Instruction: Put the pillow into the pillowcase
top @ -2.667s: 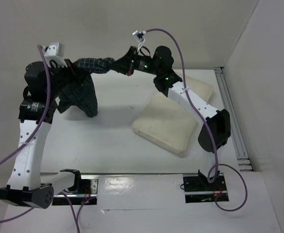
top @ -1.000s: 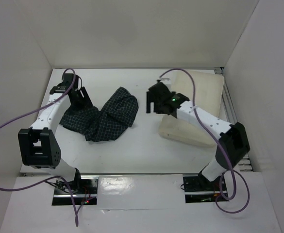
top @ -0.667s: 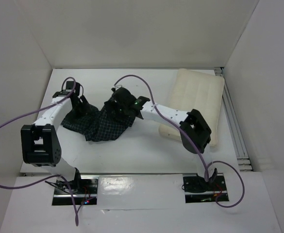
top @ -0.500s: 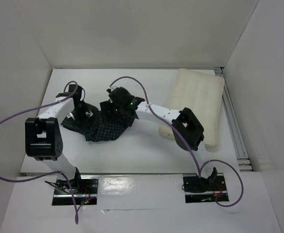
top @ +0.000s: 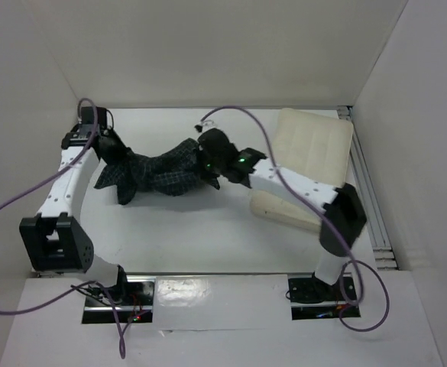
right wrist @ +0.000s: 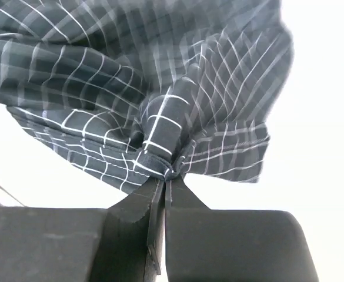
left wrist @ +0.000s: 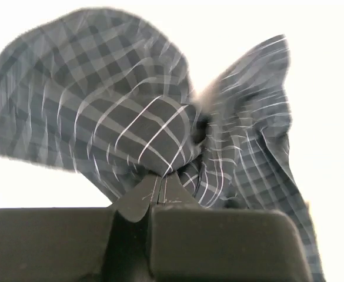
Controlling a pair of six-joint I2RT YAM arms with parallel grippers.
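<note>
The pillowcase [top: 162,172] hangs stretched between the two arms over the far left part of the table [top: 208,237], sagging in loose folds. The left gripper [left wrist: 154,191] is pressed together on a bunched fold at the left end. The right gripper [right wrist: 166,175] pinches a stitched hem at the right end. The cloth looks thin, light and limp, so it would likely crumple and slip shut unless taken by the hem on both sides of its mouth. Which edge is the mouth cannot be told here. The pillow [top: 315,141] lies at the far right of the table, partly under the right arm. It appears plump, soft and light but bulky, and would probably squash best when gripped at a corner or short edge. The table is smooth and white, with plain white walls on the left, far and right sides.
</note>
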